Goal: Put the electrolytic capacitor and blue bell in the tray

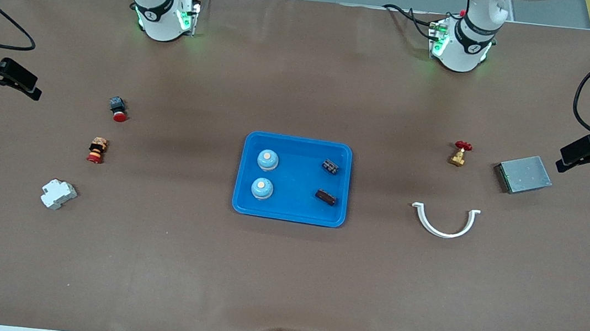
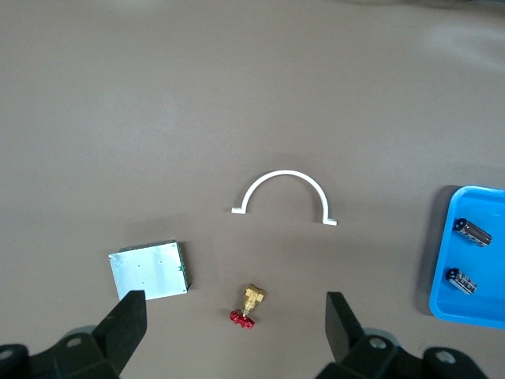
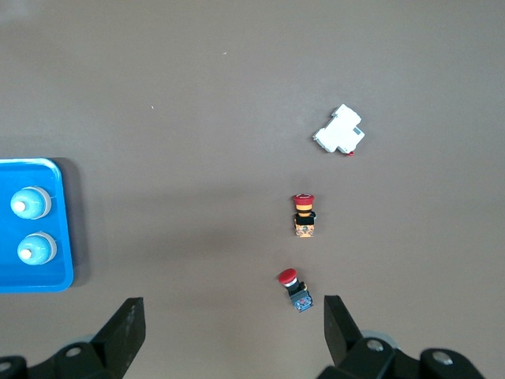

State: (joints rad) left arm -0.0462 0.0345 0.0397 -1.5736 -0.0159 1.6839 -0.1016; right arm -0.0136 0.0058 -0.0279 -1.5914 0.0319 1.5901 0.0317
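The bright blue tray (image 1: 296, 179) lies in the middle of the table. Two blue bells (image 1: 268, 159) (image 1: 262, 188) stand in it at the right arm's end. Two dark electrolytic capacitors (image 1: 330, 166) (image 1: 326, 197) lie in it at the left arm's end. The left wrist view shows the tray's edge (image 2: 489, 264) with both capacitors (image 2: 472, 231). The right wrist view shows the tray (image 3: 35, 276) with both bells (image 3: 31, 203). My left gripper (image 2: 235, 320) is open and empty, up over a brass valve. My right gripper (image 3: 233, 324) is open and empty, up over bare table beside a red push button.
Toward the left arm's end lie a red-handled brass valve (image 1: 461, 153), a grey metal box (image 1: 524, 174) and a white curved clamp (image 1: 444, 222). Toward the right arm's end lie a red push button (image 1: 117, 108), a red-and-yellow button (image 1: 97, 150) and a white breaker (image 1: 58, 194).
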